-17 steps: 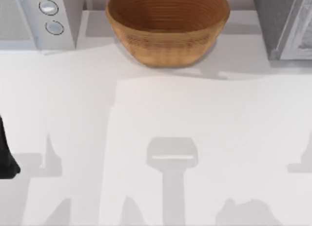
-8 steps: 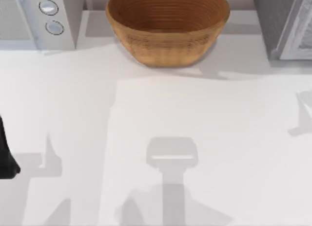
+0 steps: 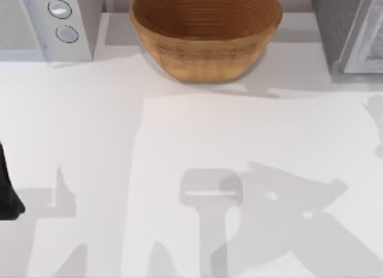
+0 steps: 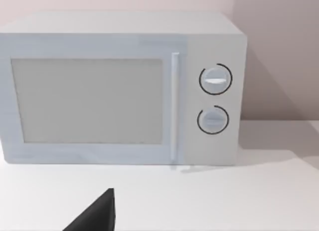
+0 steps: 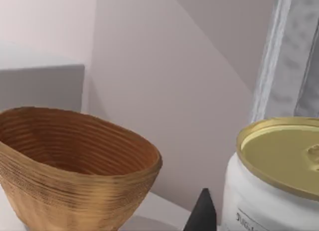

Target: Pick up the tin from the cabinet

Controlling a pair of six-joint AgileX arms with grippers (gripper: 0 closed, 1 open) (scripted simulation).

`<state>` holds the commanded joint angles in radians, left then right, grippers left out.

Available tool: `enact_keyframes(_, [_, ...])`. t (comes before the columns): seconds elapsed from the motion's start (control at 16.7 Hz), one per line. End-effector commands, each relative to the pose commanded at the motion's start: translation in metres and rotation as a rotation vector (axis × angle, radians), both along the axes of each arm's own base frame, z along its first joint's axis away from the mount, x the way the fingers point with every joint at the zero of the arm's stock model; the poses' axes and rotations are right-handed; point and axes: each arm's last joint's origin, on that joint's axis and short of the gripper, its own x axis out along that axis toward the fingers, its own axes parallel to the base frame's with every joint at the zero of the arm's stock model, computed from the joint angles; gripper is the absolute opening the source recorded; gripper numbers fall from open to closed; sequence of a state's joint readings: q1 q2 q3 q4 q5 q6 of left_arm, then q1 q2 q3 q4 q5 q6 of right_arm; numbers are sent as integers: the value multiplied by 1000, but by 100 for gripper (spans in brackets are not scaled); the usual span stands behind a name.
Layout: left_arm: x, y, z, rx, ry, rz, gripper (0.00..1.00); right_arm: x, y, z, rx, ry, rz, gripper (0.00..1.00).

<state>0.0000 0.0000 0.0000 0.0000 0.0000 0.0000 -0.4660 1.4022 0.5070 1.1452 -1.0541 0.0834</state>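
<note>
The white tin (image 5: 271,181) with a gold lid is close to the right gripper. A white microwave (image 4: 124,86) sits on the table (image 3: 179,140) at the left. I cannot tell if either gripper's jaws are open or closed.

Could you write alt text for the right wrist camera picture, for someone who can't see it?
A white tin with a gold lid is close to the camera, in front of a grey cabinet. Off to one side sits a brown woven basket, and a dark fingertip of the right gripper pokes up between them.
</note>
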Motion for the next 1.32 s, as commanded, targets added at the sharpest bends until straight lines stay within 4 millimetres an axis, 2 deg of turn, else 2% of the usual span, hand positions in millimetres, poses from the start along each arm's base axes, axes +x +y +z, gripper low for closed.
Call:
enact_keyframes(0.24, [0,0,0,0,0,0,100,28,-28,-71,56,150,146,0])
enact_keyframes(0.42, [0,0,0,0,0,0,100,34,-43,-125,98,227,197,0])
enact_keyframes(0.6, [0,0,0,0,0,0,100,33,-54,-158,88,224,208,0])
enact_keyframes(0.72, [0,0,0,0,0,0,100,32,-62,-170,68,200,186,0])
enact_keyframes(0.9, [0,0,0,0,0,0,100,31,-69,-175,45,173,159,0])
enact_keyframes(1.2, [0,0,0,0,0,0,100,32,-66,-176,49,178,163,0])
enact_keyframes(1.32, [0,0,0,0,0,0,100,38,-61,-178,47,174,161,0])
